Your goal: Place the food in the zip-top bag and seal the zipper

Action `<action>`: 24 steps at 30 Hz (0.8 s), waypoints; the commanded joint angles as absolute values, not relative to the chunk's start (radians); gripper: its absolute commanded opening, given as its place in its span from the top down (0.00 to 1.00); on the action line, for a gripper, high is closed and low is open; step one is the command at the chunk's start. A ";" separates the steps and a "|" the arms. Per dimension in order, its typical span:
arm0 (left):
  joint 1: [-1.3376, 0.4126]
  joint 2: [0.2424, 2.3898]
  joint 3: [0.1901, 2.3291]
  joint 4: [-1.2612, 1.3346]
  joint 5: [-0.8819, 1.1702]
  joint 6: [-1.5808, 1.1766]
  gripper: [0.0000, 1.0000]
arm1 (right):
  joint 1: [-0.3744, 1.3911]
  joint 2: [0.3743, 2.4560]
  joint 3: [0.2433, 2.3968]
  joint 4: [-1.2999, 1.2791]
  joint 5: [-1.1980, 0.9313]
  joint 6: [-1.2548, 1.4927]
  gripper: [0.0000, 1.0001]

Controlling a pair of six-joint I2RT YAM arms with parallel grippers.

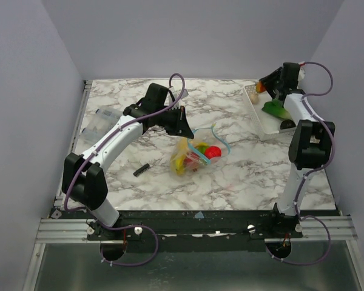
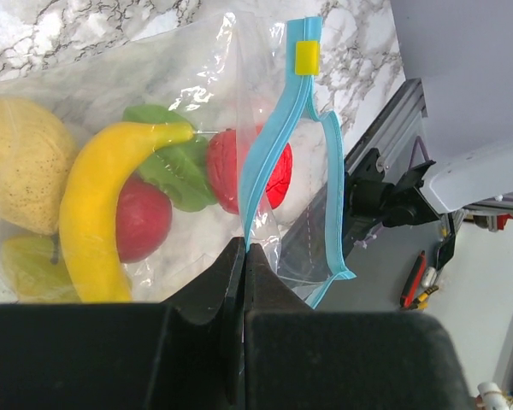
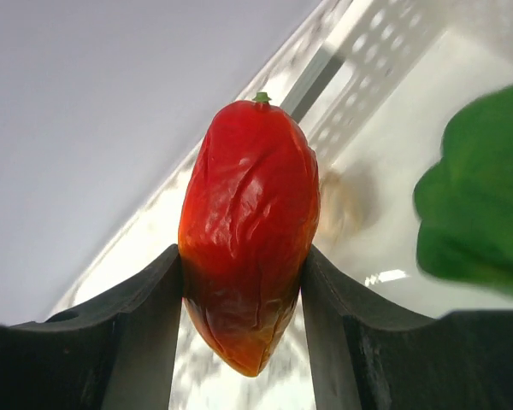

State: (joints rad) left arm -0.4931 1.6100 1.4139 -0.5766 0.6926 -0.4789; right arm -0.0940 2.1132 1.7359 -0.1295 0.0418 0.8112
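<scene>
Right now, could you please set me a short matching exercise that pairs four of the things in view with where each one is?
Things:
1. red pepper
2. banana
3. green leafy vegetable
4. small black bar

Places:
A. lying on the table, outside the bag
B. in the white tray
C. held in the right gripper
D. inside the zip-top bag

Pairs: 1-C, 2-D, 3-B, 4-A
</scene>
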 commanded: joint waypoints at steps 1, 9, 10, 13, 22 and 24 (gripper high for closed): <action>-0.497 1.562 1.401 -0.564 0.712 -0.469 1.00 | -0.101 1.943 1.551 -0.112 -0.239 0.712 0.83; -0.497 1.561 1.382 -0.544 0.727 -0.490 1.00 | -0.060 1.629 1.220 -0.126 -0.536 0.606 0.83; -0.497 1.559 1.379 -0.542 0.727 -0.493 1.00 | -0.051 1.592 1.193 -0.140 -0.551 0.597 0.83; -0.496 1.551 1.365 -0.525 0.726 -0.519 1.00 | -0.029 1.462 1.129 -0.193 -0.603 0.577 0.83; -0.496 1.537 1.342 -0.495 0.763 -0.556 1.00 | 0.190 1.189 1.050 -0.314 -0.729 0.571 0.73; -0.497 1.535 1.359 -0.521 0.744 -0.527 1.00 | 0.224 1.161 1.035 -0.327 -0.769 0.580 0.73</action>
